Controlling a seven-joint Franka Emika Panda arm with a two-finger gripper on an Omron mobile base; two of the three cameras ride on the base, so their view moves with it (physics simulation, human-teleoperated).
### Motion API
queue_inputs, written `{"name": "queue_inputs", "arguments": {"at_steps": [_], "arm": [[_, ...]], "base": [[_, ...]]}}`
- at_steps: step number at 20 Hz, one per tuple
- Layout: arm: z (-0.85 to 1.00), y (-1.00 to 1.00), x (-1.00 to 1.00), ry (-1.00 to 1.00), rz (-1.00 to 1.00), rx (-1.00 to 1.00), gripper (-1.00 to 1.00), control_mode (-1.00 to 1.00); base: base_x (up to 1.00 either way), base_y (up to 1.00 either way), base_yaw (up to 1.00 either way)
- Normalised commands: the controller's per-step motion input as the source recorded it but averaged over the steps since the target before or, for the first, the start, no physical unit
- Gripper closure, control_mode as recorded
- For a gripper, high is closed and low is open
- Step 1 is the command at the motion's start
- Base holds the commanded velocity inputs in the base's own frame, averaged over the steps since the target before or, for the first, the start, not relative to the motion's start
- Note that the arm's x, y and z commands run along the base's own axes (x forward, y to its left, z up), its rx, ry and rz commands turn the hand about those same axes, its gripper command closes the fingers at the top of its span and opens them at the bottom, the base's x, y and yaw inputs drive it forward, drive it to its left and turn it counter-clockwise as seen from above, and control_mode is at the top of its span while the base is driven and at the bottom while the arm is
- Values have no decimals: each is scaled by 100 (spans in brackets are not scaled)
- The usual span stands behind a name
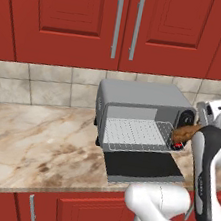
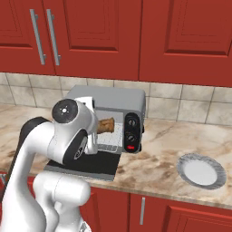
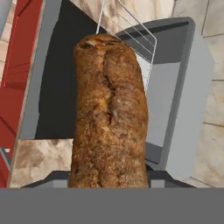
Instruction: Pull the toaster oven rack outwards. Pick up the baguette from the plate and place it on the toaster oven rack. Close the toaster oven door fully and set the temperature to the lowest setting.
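Note:
My gripper (image 2: 97,127) is shut on the golden-brown baguette (image 3: 109,113), which hides the fingertips in the hand view. The baguette (image 1: 186,130) hangs in the air just in front of the grey toaster oven (image 1: 140,94), near the right end of its opening. The silver wire rack (image 1: 136,133) sticks out of the cavity. Below it, the dark glass door (image 1: 141,167) lies folded down flat over the counter. The pale plate (image 2: 200,171) sits bare on the counter to the right of the oven. Two black knobs (image 2: 132,129) and a red button mark the control panel.
Red upper cabinets (image 1: 116,25) hang above the oven, and a tiled wall stands behind it. Marble counter (image 1: 31,145) stretches to the left of the oven. My own white arm (image 2: 50,140) blocks much of the door and the oven's left side in the right base view.

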Motion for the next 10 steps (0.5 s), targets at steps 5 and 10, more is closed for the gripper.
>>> {"name": "queue_inputs", "arguments": {"at_steps": [5,10], "arm": [[0,51,15,2,2,-1,100,-100],[-7,55,25,0,0,0,100,-100]], "base": [[0,0,0],[0,0,0]]}}
